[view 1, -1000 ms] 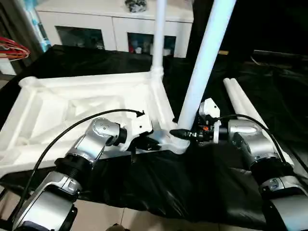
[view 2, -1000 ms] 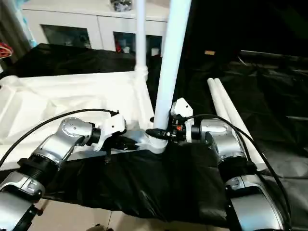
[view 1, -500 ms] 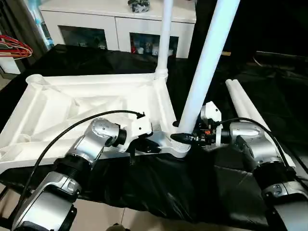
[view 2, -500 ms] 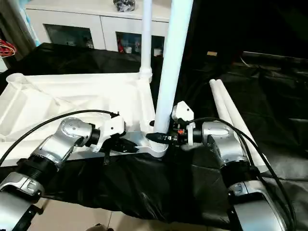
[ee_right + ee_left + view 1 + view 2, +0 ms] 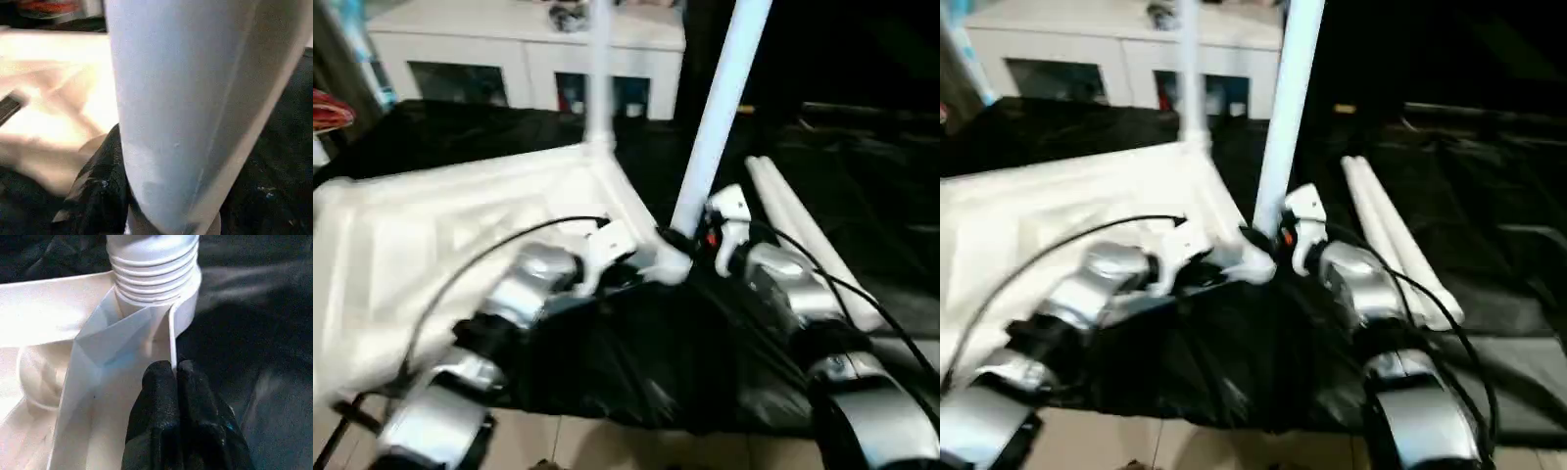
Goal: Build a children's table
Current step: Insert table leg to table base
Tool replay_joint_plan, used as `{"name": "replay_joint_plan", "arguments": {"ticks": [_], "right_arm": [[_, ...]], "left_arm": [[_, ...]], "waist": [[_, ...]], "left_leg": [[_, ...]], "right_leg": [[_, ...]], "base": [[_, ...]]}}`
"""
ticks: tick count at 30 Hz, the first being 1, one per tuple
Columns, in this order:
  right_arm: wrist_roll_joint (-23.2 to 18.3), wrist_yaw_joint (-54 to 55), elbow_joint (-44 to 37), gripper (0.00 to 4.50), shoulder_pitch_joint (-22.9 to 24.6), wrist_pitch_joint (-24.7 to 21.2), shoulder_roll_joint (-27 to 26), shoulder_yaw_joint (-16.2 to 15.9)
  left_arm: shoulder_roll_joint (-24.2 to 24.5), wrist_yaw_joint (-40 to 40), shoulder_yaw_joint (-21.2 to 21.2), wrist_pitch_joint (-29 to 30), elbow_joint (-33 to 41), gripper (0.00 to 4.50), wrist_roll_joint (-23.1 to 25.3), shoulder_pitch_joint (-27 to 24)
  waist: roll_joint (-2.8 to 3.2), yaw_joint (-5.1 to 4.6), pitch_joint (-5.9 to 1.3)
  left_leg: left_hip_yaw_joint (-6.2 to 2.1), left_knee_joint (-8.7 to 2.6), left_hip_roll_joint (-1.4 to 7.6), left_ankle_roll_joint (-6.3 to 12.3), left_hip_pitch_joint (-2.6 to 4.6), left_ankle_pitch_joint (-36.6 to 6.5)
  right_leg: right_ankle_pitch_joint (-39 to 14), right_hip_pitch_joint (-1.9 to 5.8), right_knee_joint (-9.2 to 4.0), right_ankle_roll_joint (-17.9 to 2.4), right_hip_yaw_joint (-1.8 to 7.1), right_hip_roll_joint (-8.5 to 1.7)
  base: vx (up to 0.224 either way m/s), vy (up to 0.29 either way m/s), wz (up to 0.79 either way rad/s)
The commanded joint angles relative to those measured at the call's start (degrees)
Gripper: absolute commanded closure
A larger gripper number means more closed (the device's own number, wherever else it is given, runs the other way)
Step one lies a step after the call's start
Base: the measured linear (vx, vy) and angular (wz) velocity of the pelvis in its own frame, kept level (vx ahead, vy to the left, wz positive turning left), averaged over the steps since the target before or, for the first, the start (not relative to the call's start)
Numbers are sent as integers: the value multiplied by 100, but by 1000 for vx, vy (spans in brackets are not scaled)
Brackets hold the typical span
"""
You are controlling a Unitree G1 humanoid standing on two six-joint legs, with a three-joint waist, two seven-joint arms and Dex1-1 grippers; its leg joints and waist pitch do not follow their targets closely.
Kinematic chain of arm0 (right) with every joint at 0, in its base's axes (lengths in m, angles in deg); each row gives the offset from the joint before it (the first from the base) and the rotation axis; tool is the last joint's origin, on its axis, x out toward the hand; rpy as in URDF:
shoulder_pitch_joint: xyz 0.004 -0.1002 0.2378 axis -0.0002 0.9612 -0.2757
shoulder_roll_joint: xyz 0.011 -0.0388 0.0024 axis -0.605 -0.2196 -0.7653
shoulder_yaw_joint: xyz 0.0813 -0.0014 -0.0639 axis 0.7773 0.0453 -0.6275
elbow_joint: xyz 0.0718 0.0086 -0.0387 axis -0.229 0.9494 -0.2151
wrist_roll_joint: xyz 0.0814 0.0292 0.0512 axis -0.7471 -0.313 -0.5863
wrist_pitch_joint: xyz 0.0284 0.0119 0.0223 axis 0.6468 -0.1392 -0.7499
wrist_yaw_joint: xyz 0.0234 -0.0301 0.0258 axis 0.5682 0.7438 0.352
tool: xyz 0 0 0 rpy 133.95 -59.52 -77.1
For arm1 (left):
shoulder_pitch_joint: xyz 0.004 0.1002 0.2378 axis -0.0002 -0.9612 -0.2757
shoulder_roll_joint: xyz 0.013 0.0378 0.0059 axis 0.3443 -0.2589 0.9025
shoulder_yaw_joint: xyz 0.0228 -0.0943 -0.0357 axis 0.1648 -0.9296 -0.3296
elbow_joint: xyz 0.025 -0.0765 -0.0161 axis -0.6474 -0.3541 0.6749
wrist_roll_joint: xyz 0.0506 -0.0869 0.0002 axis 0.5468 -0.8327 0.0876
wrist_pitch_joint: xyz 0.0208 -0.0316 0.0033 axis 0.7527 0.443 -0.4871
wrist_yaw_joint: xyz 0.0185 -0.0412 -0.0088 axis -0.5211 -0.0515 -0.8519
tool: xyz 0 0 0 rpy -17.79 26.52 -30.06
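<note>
- Table top (image 5: 431,245) lies underside-up on the black cloth (image 5: 636,362); near leg (image 5: 720,108) stands in its front corner socket (image 5: 156,279), a second leg (image 5: 599,69) behind, two spare legs (image 5: 803,235) beside it.
- Right gripper (image 5: 690,240) clamps the near leg's base: keep that leg upright while you twist.
- Left gripper (image 5: 171,382), pressed together, pinches the rim wall (image 5: 172,333) by the socket; hold the top steady.
- Threads show above the socket, so probably not seated yet.

Silver rounded forearms (image 5: 524,289), black cables looping over them, white wrist housings (image 5: 729,211) (red marking), black jaws
</note>
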Motion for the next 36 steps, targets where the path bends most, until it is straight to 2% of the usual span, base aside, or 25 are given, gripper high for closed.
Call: {"name": "replay_joint_plan", "arguments": {"ticks": [1,2,3,4,5,6,7,9,11,13,18,19,21,23,26,30,31,36], "right_arm": [[219,625,879,261,238,-407,-75,2],[221,676,915,261,209,-393,-106,1],[237,872,1040,261,80,-344,-258,-12],[240,899,1055,261,59,-340,-285,-15],[272,945,1097,261,32,-303,-312,-13],[295,977,1129,261,15,-275,-328,-11],[298,981,1150,261,2,-265,-347,-1],[290,981,1178,261,-8,-262,-374,12],[331,937,1226,261,-3,-217,-403,3],[357,946,1254,261,-13,-195,-407,-13],[346,957,1359,261,-87,-31,-430,43],[316,908,1339,226,-102,-4,-428,65],[283,849,1312,192,-127,24,-428,105],[242,724,1281,189,-165,43,-430,156],[246,567,1239,151,-225,98,-418,185],[239,447,1220,133,-262,161,-395,181],[222,385,1177,119,-267,170,-378,186],[249,-3,939,70,-240,236,-280,143]], "left_arm": [[-201,-480,-247,90,377,450,-82,408],[-248,-582,-256,121,366,450,-59,415],[-434,-1039,-277,185,238,450,83,455],[-458,-1112,-277,181,203,450,112,463],[-471,-1184,-281,166,138,450,134,491],[-477,-1228,-284,159,98,450,146,511],[-471,-1238,-279,143,60,450,159,531],[-449,-1222,-279,139,49,450,152,546],[-409,-1105,-256,181,136,450,139,516],[-400,-1099,-234,191,157,450,142,507],[-387,-994,-151,171,201,450,118,456],[-377,-968,-137,158,214,450,119,444],[-357,-911,-111,118,232,450,121,429],[-327,-805,-78,71,262,450,107,405],[-253,-642,-20,21,334,450,101,353],[-199,-526,9,-22,391,450,93,308],[-178,-483,18,-28,412,450,91,294],[-71,-195,64,-110,545,450,59,198]], "waist": [[55,-53,-294],[57,-50,-284],[52,-56,-283],[49,-58,-268],[69,-47,-283],[66,-51,-278],[78,-51,-284],[79,-44,-300],[83,-31,-302],[95,-19,-303],[102,-24,-293],[107,-23,-296],[106,-18,-302],[105,-10,-319],[97,17,-337],[98,41,-348],[91,50,-364],[94,85,-379]], "left_leg": [[-218,-474,232,-110,129,-2895],[-229,-472,224,-90,123,-2915],[-225,-468,218,-66,125,-2957],[-220,-451,205,-50,160,-3013],[-219,-426,198,-38,194,-3036],[-216,-431,199,-21,187,-3038],[-233,-455,215,-25,161,-3039],[-245,-499,242,-28,117,-2981],[-228,-506,251,-53,122,-2975],[-220,-510,251,-56,114,-2944],[-205,-505,245,-61,136,-3004],[-209,-509,249,-64,137,-3002],[-208,-516,256,-64,129,-2961],[-197,-517,259,-48,108,-2827],[-163,-510,258,31,60,-2468],[-141,-487,257,72,64,-2268],[-142,-487,261,92,42,-2119],[-104,-450,256,196,19,-1752]], "right_leg": [[-3533,149,-573,-590,99,-420],[-3527,147,-593,-577,74,-437],[-3534,146,-608,-549,40,-445],[-3620,114,-661,-498,-7,-443],[-3659,110,-677,-459,-45,-473],[-3650,110,-695,-448,-55,-472],[-3520,146,-680,-443,-68,-470],[-3193,182,-635,-525,-41,-477],[-2938,156,-591,-699,12,-487],[-2839,160,-568,-779,29,-492],[-2869,146,-580,-812,31,-491],[-2856,150,-576,-810,34,-488],[-2758,157,-561,-842,47,-488],[-2556,177,-533,-952,72,-498],[-2239,205,-481,-1072,99,-501],[-2202,205,-477,-1127,110,-509],[-2071,228,-446,-1160,113,-504],[-1707,226,-379,-1314,140,-491]], "base": [[0,0,0],[0,0,0],[0,0,0],[0,0,0],[0,0,0],[0,0,0],[0,0,0],[0,0,0],[0,0,0],[0,0,0],[0,0,0],[0,0,0],[0,0,0],[0,0,0],[0,0,0],[0,0,0],[0,0,0],[0,0,0]]}}
